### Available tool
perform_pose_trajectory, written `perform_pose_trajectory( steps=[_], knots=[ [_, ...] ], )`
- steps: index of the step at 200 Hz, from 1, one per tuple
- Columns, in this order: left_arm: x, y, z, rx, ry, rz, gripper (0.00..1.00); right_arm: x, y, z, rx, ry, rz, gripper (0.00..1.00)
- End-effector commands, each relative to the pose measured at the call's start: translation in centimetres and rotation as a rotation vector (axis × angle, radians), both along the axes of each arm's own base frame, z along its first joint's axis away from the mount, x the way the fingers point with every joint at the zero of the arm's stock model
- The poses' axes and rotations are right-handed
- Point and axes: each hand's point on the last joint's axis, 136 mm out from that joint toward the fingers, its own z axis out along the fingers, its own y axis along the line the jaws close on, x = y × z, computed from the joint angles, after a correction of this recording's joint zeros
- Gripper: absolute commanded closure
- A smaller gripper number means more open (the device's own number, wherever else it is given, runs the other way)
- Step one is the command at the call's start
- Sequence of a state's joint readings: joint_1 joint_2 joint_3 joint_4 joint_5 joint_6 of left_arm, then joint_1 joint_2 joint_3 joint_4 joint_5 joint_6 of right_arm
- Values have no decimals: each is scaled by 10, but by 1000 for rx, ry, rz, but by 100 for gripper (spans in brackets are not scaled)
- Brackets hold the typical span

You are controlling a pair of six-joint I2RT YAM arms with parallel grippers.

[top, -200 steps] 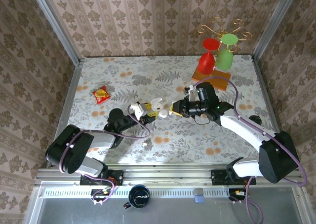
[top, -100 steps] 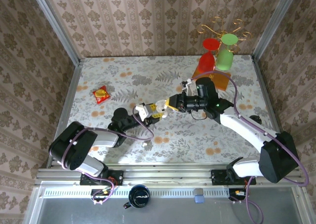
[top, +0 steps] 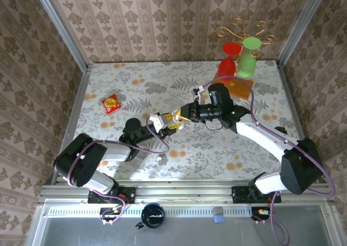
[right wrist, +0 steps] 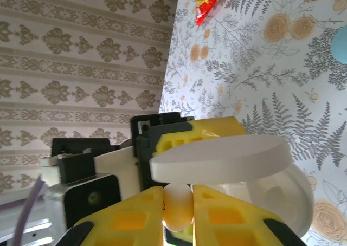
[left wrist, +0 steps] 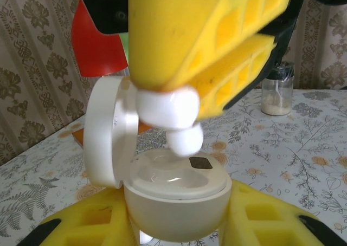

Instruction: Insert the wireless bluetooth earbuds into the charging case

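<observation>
Earbud [left wrist: 165,108] close above open charging case [left wrist: 174,205] rim.

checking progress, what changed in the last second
The right claw, shut on a tiny white plastic earbud, moved left until over the open glossy white oval charging case. The left claw shifted slightly right, keeping hold of the case. The red snack packet stayed put.

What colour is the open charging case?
Glossy white; the charging case, under the earbud, shows best in the left wrist view.
</observation>
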State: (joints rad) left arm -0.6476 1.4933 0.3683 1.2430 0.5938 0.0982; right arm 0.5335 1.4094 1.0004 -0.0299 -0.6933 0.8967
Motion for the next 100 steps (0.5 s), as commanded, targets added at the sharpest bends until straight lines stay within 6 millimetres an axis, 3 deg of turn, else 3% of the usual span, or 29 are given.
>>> perform_pose_trajectory(
  steps=[1, 66, 100],
  knots=[
    [2, -6, 21, -54, -30, -7, 82, 2, 2, -2, -26, -14, 5, 82],
    [5, -6, 24, -65, -17, 3, 83, 2, 3, -16, -56, 10, 4, 81],
    [5, -7, 24, -65, -18, -3, 83, 2, 0, -22, -82, 15, -6, 72]
  ],
)
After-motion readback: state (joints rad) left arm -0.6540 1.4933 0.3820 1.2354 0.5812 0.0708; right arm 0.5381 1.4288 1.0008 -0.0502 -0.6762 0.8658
